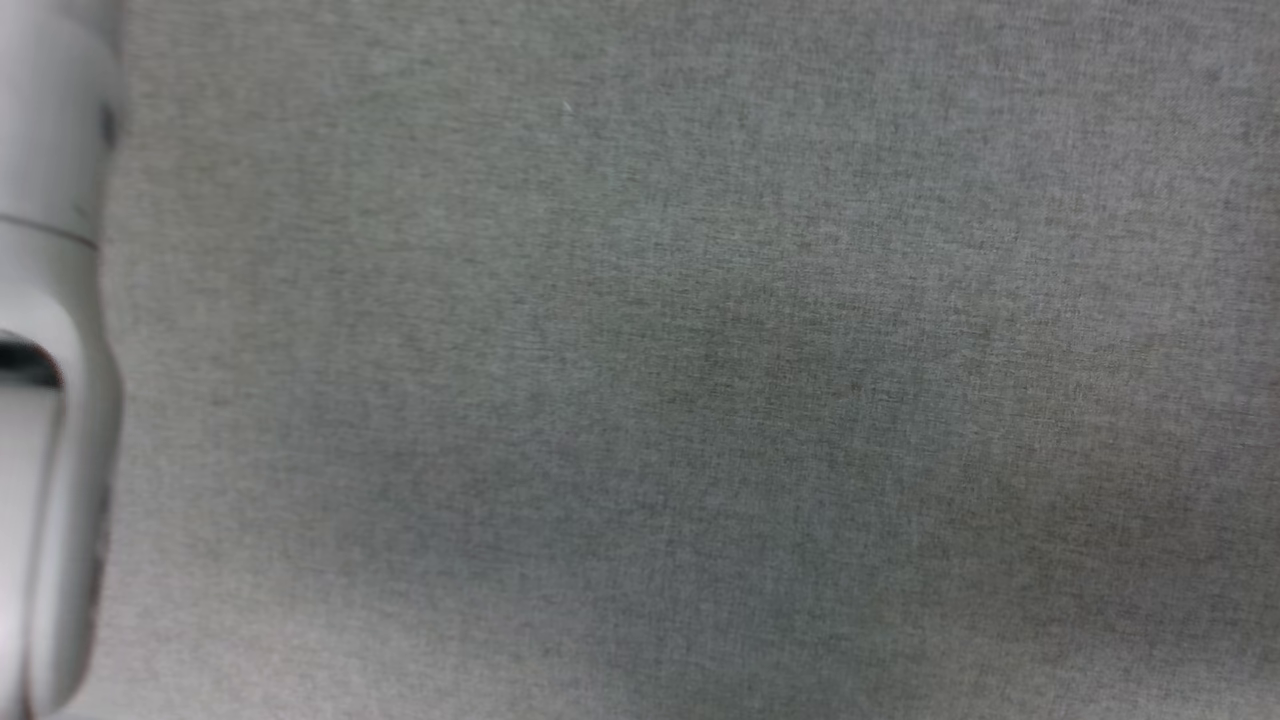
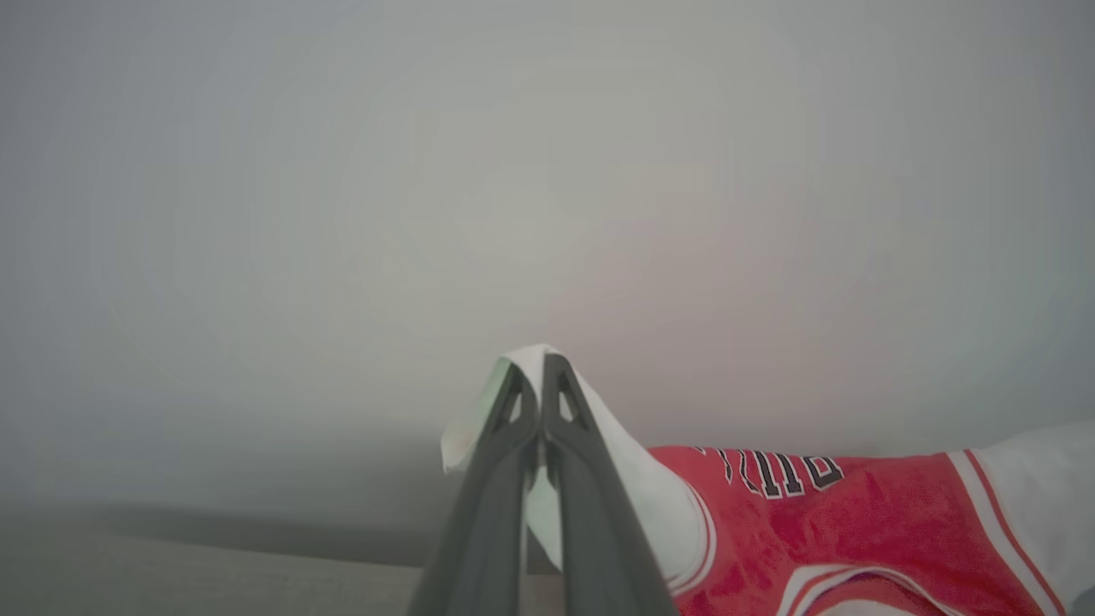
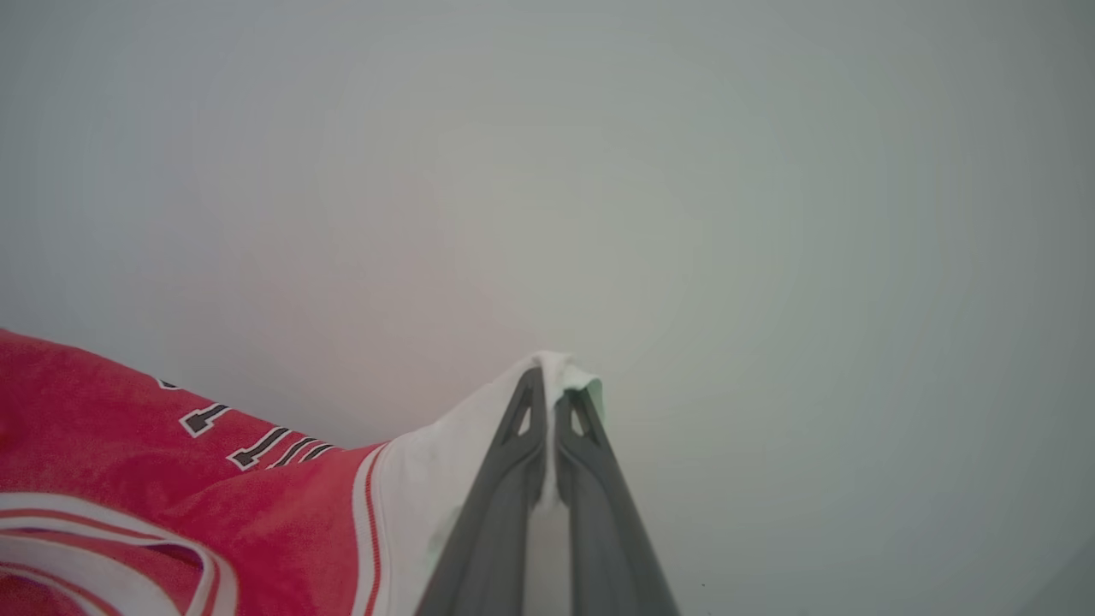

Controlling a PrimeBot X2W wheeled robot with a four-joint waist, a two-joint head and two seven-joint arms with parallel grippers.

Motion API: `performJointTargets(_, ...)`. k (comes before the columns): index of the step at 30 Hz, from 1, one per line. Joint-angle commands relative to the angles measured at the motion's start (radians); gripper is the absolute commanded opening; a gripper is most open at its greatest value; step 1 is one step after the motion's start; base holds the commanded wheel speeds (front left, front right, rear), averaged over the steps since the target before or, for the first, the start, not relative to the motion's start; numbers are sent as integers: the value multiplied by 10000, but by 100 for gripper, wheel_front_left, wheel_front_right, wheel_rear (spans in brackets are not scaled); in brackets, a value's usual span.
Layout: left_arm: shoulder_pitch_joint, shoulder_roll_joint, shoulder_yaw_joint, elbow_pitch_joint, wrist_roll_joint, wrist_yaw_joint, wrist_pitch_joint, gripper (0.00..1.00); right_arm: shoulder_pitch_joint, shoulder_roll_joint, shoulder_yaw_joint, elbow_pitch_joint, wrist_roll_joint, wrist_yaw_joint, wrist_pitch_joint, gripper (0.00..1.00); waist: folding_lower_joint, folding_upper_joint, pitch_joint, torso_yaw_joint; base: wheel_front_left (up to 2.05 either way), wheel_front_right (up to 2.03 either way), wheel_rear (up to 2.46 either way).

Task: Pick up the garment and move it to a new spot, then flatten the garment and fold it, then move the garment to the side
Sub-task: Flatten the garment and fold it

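1. Left hand is clamped tight on a white sleeve of the garment.
2. Right hand pinches the other sleeve (red printed body stretches sideways from each).

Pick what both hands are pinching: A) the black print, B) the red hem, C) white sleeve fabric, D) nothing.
C: the left hand and the right hand are each shut on a white sleeve fold of the garment.
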Motion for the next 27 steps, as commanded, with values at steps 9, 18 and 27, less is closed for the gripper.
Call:
performJointTargets(9,2514,396,-1006,-985,-946,-29,1583,0,1744,-535,1096,582,4086,-6,929,0,0,0,-1869,243,0,0,0)
performJointTargets(18,5757,1762,-2199,-2630,-1202,-28,2371,0,5446,-2079,2230,-2360,7630,-6,3386,0,0,0,-3826,106,0,0,0)
performJointTargets(27,9480,3182,-2160,-5144,-2065,450,3154,0,9853,-3062,1459,-5024,9177,-6,4987,0,0,0,-5559,-70,0,0,0)
